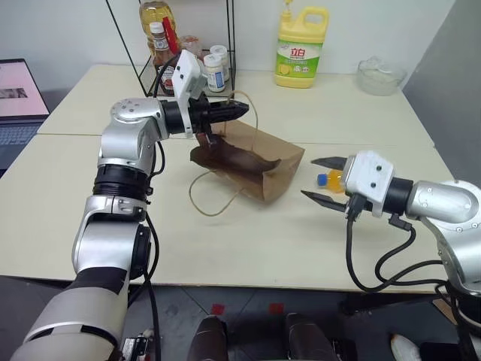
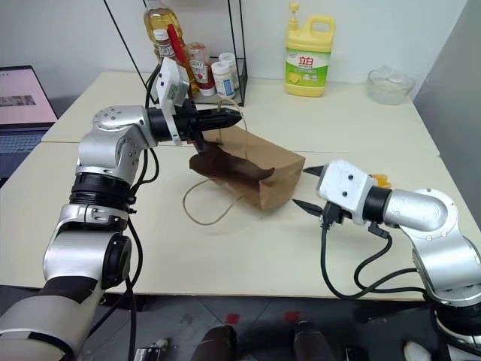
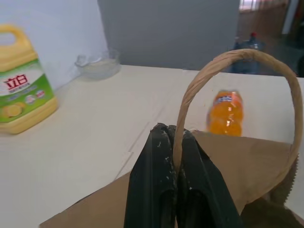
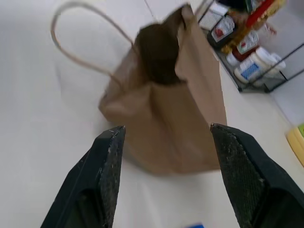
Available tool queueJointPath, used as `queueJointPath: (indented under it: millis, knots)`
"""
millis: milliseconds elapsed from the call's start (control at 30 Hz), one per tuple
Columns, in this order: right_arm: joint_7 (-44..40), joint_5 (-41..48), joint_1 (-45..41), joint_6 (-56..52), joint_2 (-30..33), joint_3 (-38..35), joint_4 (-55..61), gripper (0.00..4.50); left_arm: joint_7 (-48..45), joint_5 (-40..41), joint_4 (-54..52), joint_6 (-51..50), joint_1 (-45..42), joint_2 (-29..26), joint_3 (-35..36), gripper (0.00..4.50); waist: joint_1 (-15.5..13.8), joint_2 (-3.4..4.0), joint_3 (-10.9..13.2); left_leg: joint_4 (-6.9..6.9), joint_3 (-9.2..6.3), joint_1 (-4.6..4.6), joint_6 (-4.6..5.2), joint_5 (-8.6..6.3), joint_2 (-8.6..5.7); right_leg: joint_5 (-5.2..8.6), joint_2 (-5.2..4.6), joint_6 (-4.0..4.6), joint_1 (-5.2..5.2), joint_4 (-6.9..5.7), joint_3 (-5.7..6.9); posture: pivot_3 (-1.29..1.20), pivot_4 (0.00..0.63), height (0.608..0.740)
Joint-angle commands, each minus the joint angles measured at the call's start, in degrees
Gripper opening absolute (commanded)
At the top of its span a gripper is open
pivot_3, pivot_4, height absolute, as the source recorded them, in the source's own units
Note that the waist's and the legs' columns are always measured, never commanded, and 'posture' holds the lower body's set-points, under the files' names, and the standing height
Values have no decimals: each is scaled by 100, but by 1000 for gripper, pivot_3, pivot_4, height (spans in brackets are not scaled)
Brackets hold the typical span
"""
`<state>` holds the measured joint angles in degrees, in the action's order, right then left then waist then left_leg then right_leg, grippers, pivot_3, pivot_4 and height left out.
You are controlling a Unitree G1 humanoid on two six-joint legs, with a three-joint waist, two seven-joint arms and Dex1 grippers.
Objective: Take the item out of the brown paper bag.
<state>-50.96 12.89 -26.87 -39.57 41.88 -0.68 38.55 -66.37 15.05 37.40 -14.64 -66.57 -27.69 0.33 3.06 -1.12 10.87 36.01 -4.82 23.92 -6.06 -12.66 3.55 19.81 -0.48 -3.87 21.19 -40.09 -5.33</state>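
The brown paper bag (image 1: 259, 162) hangs tilted over the table, its dark mouth turned toward my left side and its base off the tabletop. My left gripper (image 1: 239, 110) is shut on the bag's upper cord handle (image 3: 190, 90) and holds it up. The other handle loop (image 1: 210, 201) hangs in the air. The item (image 1: 331, 179), a small orange bottle with a blue cap, lies on the table outside the bag, just right of its base. My right gripper (image 1: 322, 180) is open with nothing in it, well above the item and facing the bag's base.
A big yellow detergent jug (image 1: 301, 49) and a glass bowl (image 1: 381, 75) stand at the back of the table. A black wire rack (image 1: 192, 56) with several bottles sits behind my left gripper. A laptop (image 1: 19, 98) is at the far left.
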Motion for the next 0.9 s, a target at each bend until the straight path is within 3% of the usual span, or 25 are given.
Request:
queueJointPath:
  millis: [33,167,633,900]
  knots:
    - [219,366,-275,-387,-61,-182,185,2982,274,-98,186,159,-282,47,79,0,-1,0,0,0,0,0,0,0,0,0,0,0,0,0,0,0,150,740]
    - [402,566,-400,-516,-83,-193,131,2982,607,-252,595,247,-503,160,57,0,0,0,0,-1,1,0,11,-6,0,0,0,0,2,-1,-1,0,150,740]
    - [844,750,-683,-422,-86,-136,-213,3026,818,-906,1731,1576,-1024,57,-75,4089,11,0,0,-3,2,1,16,-9,0,0,1,0,8,-3,-1,0,150,740]
    - [1185,759,-514,-456,-132,-375,-147,3026,935,-846,1678,1705,-991,-179,198,4089,17,0,0,-4,2,3,15,-8,0,0,1,0,10,-4,-2,0,150,740]
